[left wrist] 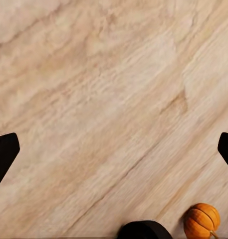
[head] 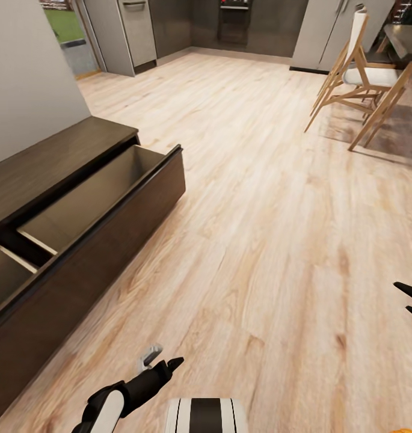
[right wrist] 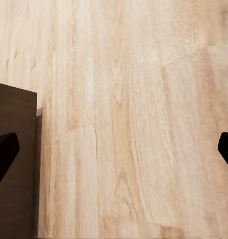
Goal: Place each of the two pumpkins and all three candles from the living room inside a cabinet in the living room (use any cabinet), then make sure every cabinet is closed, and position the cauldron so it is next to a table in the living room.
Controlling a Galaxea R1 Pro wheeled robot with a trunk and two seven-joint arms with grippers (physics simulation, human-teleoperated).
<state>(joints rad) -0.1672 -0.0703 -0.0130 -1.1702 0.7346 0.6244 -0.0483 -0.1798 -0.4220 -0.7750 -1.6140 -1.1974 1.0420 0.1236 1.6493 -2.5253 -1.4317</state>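
Wooden floor [head: 260, 210] lies bare beside the cabinet's [head: 61, 156] pulled-out drawer [head: 109, 198]; both tools spread apart, holding nothing.

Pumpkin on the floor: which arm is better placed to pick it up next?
Right, probably. The pumpkin lies on the floor on the robot's right side, well away from the open left gripper; the right gripper faces bare boards beside the cabinet.
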